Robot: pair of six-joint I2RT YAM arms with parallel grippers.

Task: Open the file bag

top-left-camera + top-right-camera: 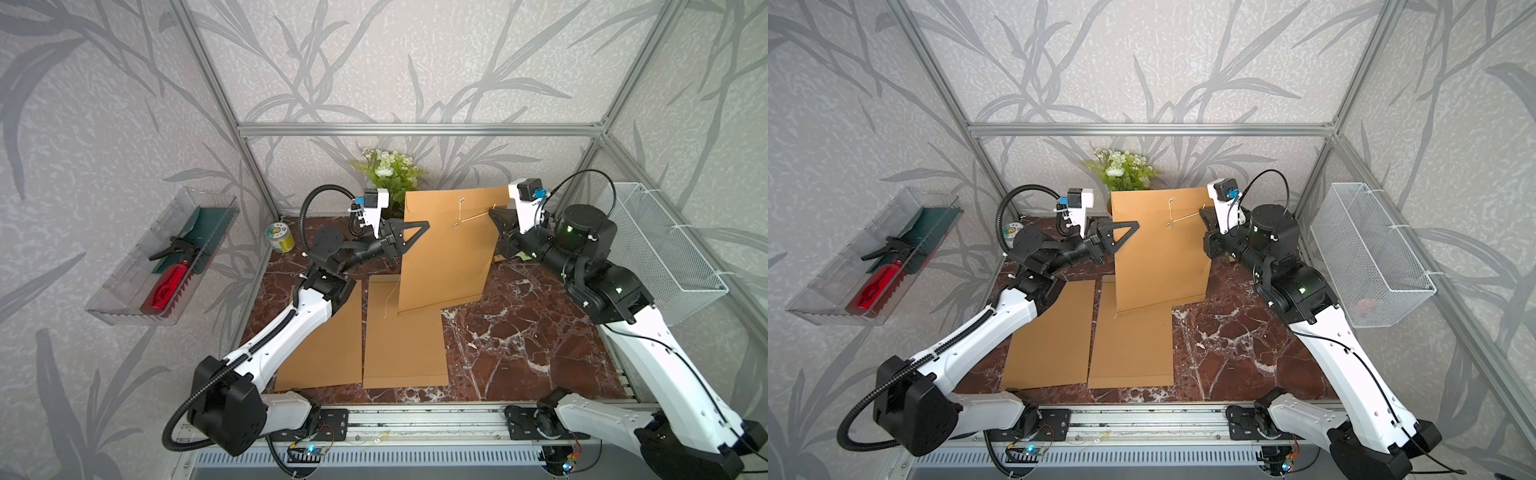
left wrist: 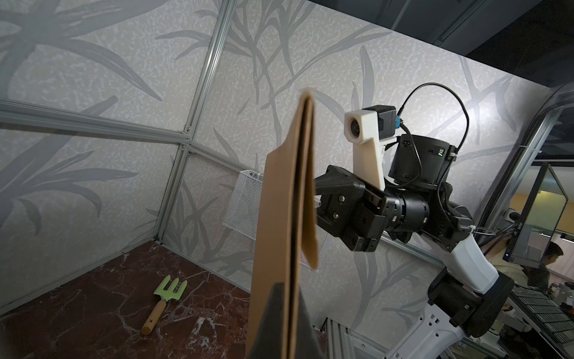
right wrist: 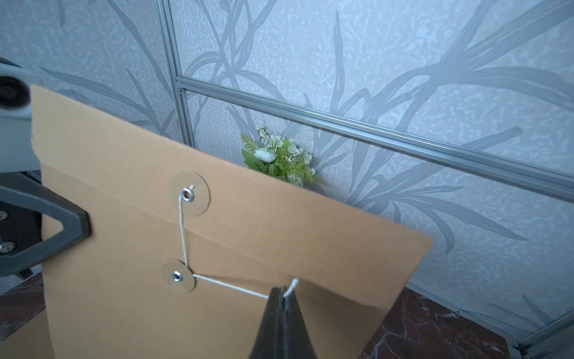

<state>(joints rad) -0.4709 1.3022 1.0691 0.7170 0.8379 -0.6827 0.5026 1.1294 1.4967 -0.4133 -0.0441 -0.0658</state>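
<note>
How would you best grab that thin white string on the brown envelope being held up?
Pinch the string on its free tail, past the lower disc, coming from the front of the file bag, on the right arm's side. Between the discs it lies against paper; the tail stands clear. The right gripper is shut on it there.

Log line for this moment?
left gripper: shut on file bag edge, held upright | right gripper: shut on string, taut from lower button
</note>
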